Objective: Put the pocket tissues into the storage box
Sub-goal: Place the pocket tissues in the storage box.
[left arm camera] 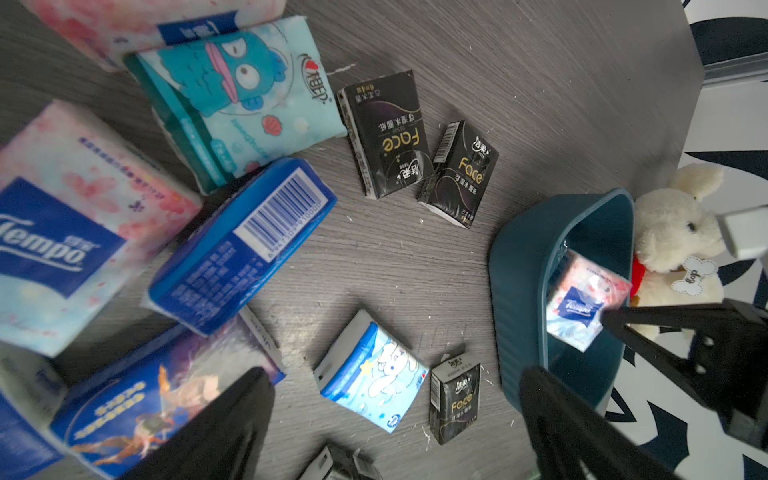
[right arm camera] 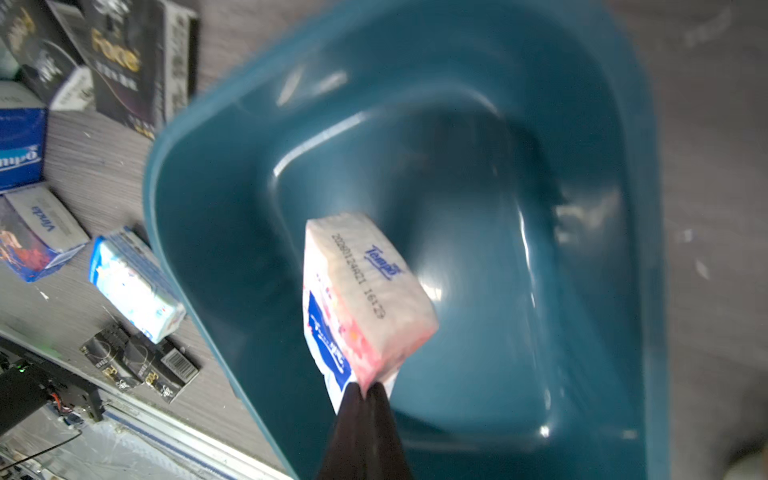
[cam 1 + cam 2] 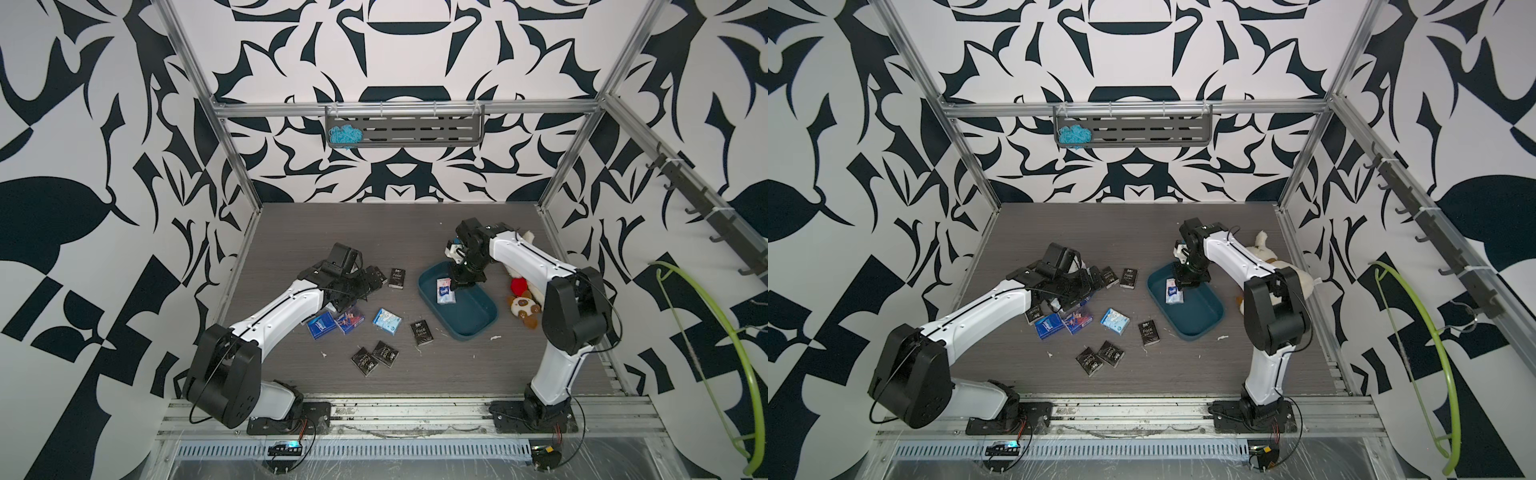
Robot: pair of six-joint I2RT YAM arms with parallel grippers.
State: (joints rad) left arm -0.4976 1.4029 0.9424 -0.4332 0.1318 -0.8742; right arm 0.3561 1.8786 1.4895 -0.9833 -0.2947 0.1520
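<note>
The dark teal storage box (image 3: pixel 478 328) (image 3: pixel 1202 326) lies right of the table's middle. My right gripper (image 2: pixel 365 388) (image 3: pixel 456 286) is shut on the wrapper edge of a pink-white pocket tissue packet (image 2: pixel 365 282) (image 3: pixel 444 291) (image 1: pixel 582 303), which hangs over the box's far end. Whether the packet touches the box floor I cannot tell. My left gripper (image 1: pixel 397 376) (image 3: pixel 353 291) is open above a heap of blue, pink and teal packets (image 1: pixel 232 245). Black packets (image 3: pixel 421 333) (image 3: pixel 376 357) and a light blue one (image 3: pixel 386 321) lie loose on the table.
Plush toys (image 3: pixel 523 307) (image 1: pixel 673 232) lie just right of the box, beside the right arm. A grey slotted shelf (image 3: pixel 419 129) with blue yarn (image 3: pixel 345 135) hangs on the back wall. A hook rail (image 3: pixel 698 208) runs along the right wall.
</note>
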